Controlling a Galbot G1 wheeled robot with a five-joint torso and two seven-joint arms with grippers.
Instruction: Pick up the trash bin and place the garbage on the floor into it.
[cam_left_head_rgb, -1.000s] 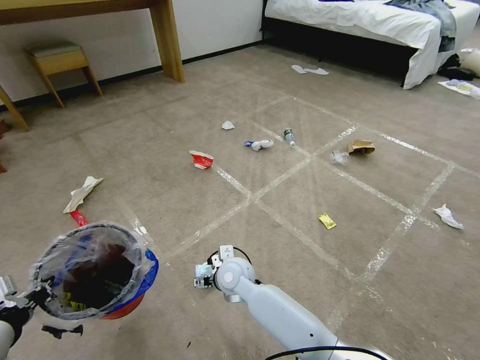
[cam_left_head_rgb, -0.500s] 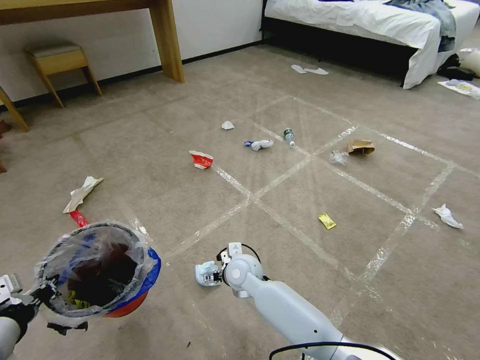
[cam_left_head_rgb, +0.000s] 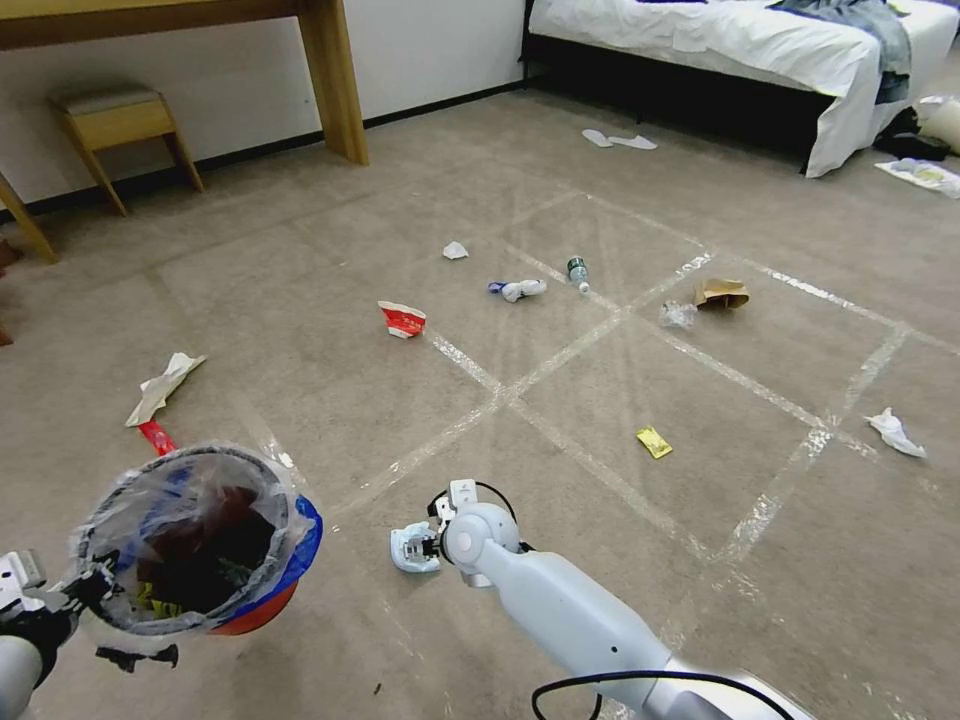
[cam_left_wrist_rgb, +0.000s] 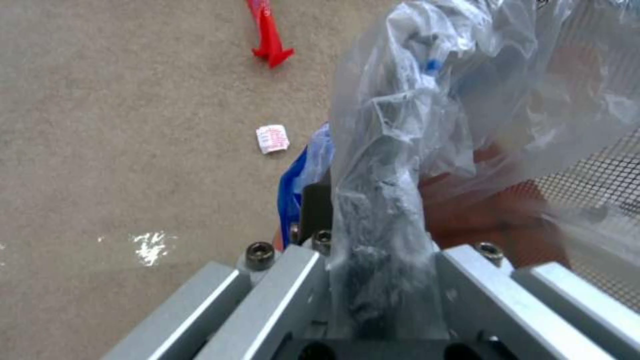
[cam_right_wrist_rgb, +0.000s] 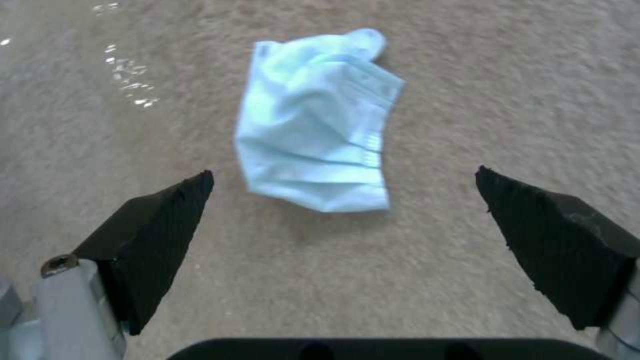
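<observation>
The trash bin (cam_left_head_rgb: 205, 545), red with a blue rim and a clear liner, hangs low at the left above the floor (cam_left_head_rgb: 560, 480). My left gripper (cam_left_head_rgb: 70, 592) is shut on its rim and bag, seen close in the left wrist view (cam_left_wrist_rgb: 377, 280). My right gripper (cam_left_head_rgb: 428, 546) is a little above the carpet, open, its fingers (cam_right_wrist_rgb: 160, 225) on either side of a crumpled light blue face mask (cam_right_wrist_rgb: 317, 125) without touching it. More garbage lies farther off: a crushed cup (cam_left_head_rgb: 402, 319), a bottle (cam_left_head_rgb: 578, 272), a brown bag (cam_left_head_rgb: 722, 293), a yellow wrapper (cam_left_head_rgb: 654, 441).
White tissue wads (cam_left_head_rgb: 893, 432) and paper (cam_left_head_rgb: 163, 386) with a red wrapper (cam_left_head_rgb: 156, 436) lie on the carpet. A table leg (cam_left_head_rgb: 335, 80) and stool (cam_left_head_rgb: 120, 125) stand at the back left. A bed (cam_left_head_rgb: 760, 50) and white slippers (cam_left_head_rgb: 620, 140) are at the back right.
My right arm has shifted slightly to the right and the blue mask now shows plainly in front of its gripper. The bin has stayed in place in my left gripper.
</observation>
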